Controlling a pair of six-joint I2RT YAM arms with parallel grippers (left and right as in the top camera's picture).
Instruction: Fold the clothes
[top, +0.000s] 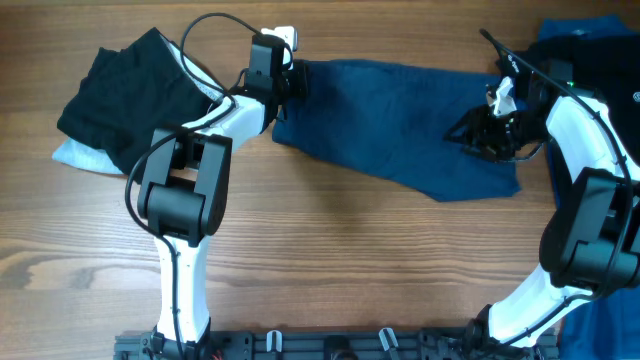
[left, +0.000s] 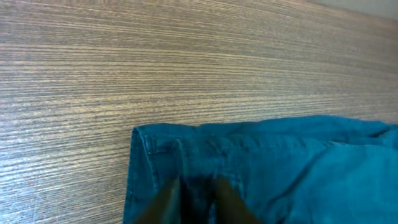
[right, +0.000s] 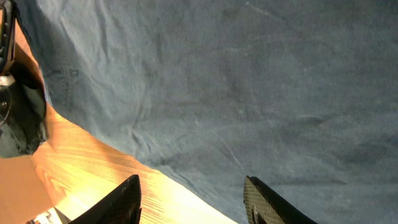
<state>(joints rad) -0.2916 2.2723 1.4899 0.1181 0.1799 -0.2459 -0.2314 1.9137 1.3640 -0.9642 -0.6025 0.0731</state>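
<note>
Across the far middle of the counter (top: 330, 270) lie the clothes (top: 400, 125): one dark blue woven garment, spread nearly flat in a long band. Its nearer edge slants toward the right. No fold made yet, by my reading.

Left tool (top: 292, 82): at the garment's left end, on the corner. The left wrist view shows that corner square on the wood, with a stitched band along its edge. The fingers (left: 166, 205) straddle a strip of cloth at the bottom of the view. It is blurred and cropped there, so I cannot tell whether they pinch the cloth or only rest over it.

Right tool (top: 488, 135): over the garment's right end. The right wrist view shows its fingers spread wide with nothing between them, hanging over the near hem where cloth meets bare wood.

Reason for placement, judged: one tool at each end of the long axis suits taking both ends together. That would serve to draw out slack or to carry one edge over the other for a first fold.

Cloth: matt, plain weave, soft shallow creases, a short line of stitching near the left side. It lies limp and looks light, so it will likely drape and drag when lifted.

Black bundle with white lining (top: 120, 100): left of the left arm, apart from the blue garment.
</note>
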